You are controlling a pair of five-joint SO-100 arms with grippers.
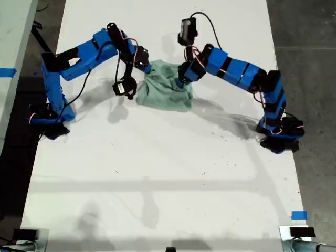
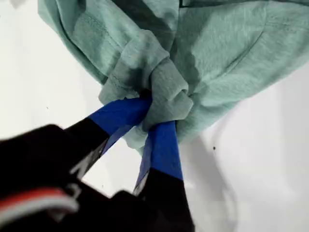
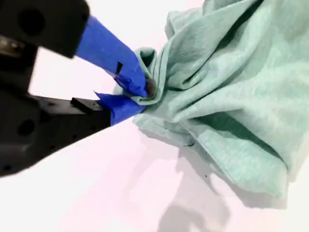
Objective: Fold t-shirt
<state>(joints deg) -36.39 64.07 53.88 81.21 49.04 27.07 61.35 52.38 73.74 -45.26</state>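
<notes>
Two grippers are clamped on one crumpled t-shirt, which lies bunched on the white table between the two blue arms in the exterior view. One arm reaches the shirt from the exterior view's left and the other from its right, each biting an upper corner of the heap. Held from opposite sides like this, the cloth can be pulled taut and spread, which I judge is the step in hand, since nothing is flat enough to fold yet.

Seen along the first wrist view, my first gripper is closed tight on a thick wad of the shirt, several layers and a hemmed edge gathered between its blue fingers. The rest of the fabric hangs away from the jaws in loose folds over the table. So bulky a bite may let layers slip under tension.

Along the second wrist view, my second gripper is pinched shut on a thinner rolled edge of the shirt, the cloth fanning away from the jaws in soft ridges. This narrow hold at the very border suits drawing that edge outward, away from my first gripper.
</notes>
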